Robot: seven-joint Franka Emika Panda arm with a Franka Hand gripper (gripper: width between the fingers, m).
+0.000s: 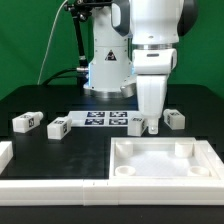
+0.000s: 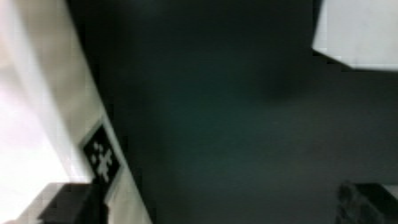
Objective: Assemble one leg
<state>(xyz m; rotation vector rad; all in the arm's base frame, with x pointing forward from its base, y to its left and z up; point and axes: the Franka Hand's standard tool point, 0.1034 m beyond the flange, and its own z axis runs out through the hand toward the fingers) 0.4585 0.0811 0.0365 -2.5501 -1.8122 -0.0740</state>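
Several small white legs with tags lie on the black table: two at the exterior view's left (image 1: 25, 122) (image 1: 57, 127), one by the gripper (image 1: 137, 124) and one to its right (image 1: 174, 118). My gripper (image 1: 149, 121) hangs low over the table just right of the third leg, behind the large white tray-like piece (image 1: 160, 172). In the wrist view the gripper (image 2: 214, 205) is open, its dark fingertips (image 2: 63, 203) wide apart with only bare table between them. A white tagged piece (image 2: 102, 155), blurred, lies against one fingertip. Another white piece (image 2: 365, 35) shows at the frame's corner.
The marker board (image 1: 100, 118) lies flat behind the legs, in front of the robot base (image 1: 108, 70). A low white L-shaped rail (image 1: 45, 186) runs along the front at the exterior view's left.
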